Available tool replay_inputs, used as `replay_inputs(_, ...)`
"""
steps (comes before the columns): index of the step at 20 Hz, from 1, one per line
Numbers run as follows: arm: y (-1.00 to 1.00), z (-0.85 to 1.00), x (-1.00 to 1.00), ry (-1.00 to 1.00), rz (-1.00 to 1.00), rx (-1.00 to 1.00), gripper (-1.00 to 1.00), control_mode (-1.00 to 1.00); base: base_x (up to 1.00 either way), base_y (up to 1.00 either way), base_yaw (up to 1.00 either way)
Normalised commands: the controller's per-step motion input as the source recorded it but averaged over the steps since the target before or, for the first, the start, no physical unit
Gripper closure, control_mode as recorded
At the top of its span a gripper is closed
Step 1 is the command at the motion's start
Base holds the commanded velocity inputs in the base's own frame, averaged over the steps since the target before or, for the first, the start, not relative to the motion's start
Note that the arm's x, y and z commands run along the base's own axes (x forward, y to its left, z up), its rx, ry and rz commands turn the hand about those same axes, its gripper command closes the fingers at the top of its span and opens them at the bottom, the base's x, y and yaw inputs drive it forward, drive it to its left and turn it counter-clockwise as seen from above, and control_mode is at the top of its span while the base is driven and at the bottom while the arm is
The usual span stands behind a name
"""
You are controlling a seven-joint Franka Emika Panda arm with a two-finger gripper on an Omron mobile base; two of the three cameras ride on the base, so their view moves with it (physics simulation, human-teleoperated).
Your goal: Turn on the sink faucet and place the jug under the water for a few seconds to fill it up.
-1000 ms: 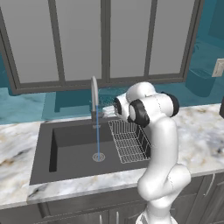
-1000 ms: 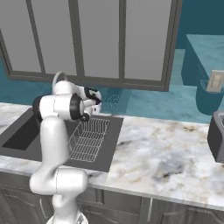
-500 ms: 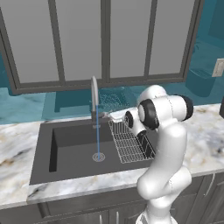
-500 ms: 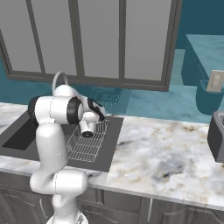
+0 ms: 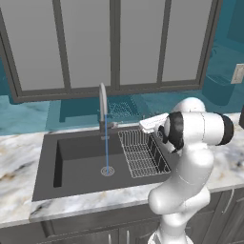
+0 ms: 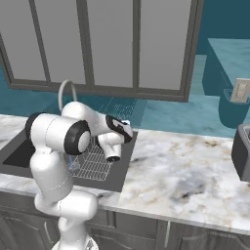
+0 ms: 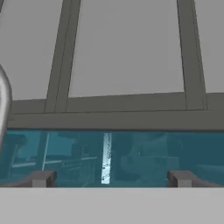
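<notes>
Well, the water (image 5: 106, 153) runs from the sink faucet (image 5: 102, 110) into the sink (image 5: 76, 162); the gripper (image 7: 109, 178), fingers spread and empty, faces the window (image 7: 127, 48) at twelve o'clock

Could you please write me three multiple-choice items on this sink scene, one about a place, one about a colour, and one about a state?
1. Where does the water land?
A. on the sink drain
B. on the wire rack
C. on the marble counter

2. What colour is the sink basin?
A. white
B. dark grey
C. teal

3. What state is the sink faucet in?
A. off
B. running
C. removed

Answers:
1. A, the stream drops straight onto the round drain.
2. B, the basin is dark grey against the pale marble.
3. B, a thin blue stream falls from the spout.
</notes>
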Motion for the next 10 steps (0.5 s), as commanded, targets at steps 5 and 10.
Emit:
replay_inputs(5,-0.06,0.56,-0.67,0.00,0.13,-0.01,-1.00,-1.00,0.00,0.00,0.00)
replay_inputs(10,0.00,0.40,-0.52,0.00,0.12,-0.01,-1.00,-1.00,0.00,0.00,0.00)
